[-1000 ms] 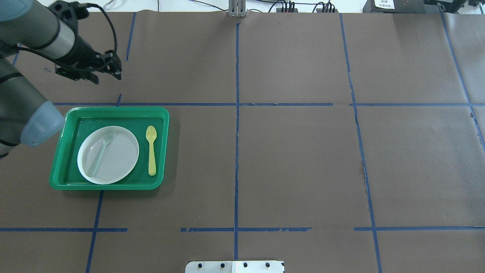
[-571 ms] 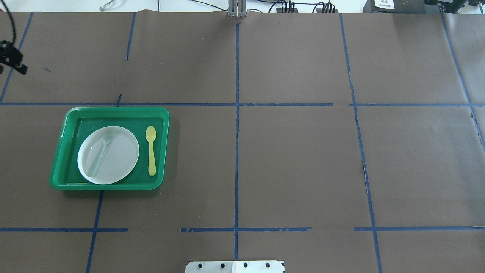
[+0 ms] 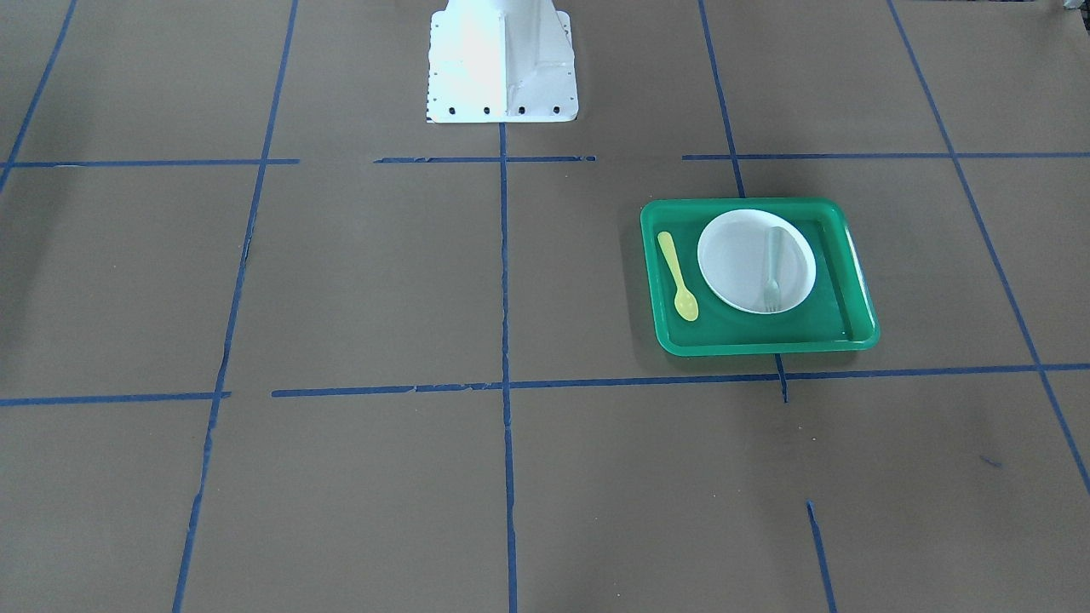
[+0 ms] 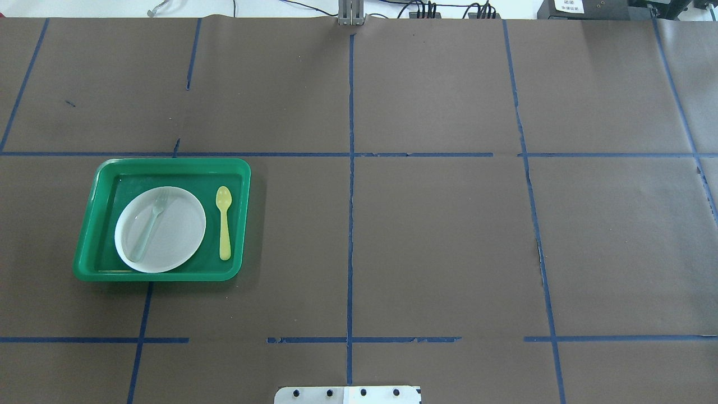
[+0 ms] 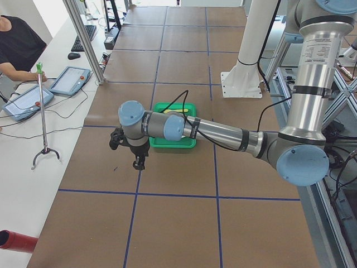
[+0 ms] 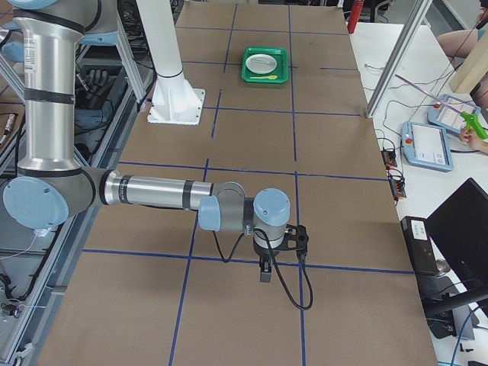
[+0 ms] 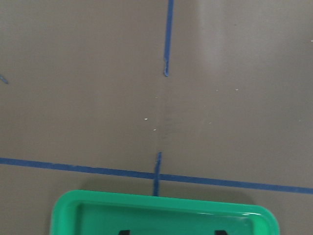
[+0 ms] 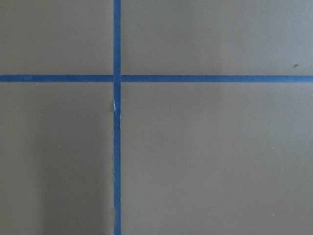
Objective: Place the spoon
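The yellow spoon (image 4: pixel 224 221) lies flat in the green tray (image 4: pixel 174 163), right of the white plate (image 4: pixel 168 235), bowl end pointing away from the robot. It also shows in the front view (image 3: pixel 678 277) and small in the right exterior view (image 6: pixel 267 76). A pale fork (image 4: pixel 148 224) lies on the plate. My left gripper (image 7: pixel 172 232) hangs over the table just beyond the tray's far rim (image 7: pixel 161 200); its two fingertips stand wide apart with nothing between them. It also shows in the left exterior view (image 5: pixel 136 161). My right gripper (image 6: pixel 263 268) hangs over bare table far from the tray; it is empty, but I cannot tell whether it is open or closed.
The robot's white base (image 3: pixel 502 60) stands at the table's near edge. Blue tape lines cross the brown table cover. Operators sit beside the table with tablets (image 5: pixel 70 80) (image 6: pixel 431 145). A metal post (image 5: pixel 83 39) stands at the far edge.
My left arm has swung out of the overhead view past its left edge. The spoon, fork, plate and tray have not moved.
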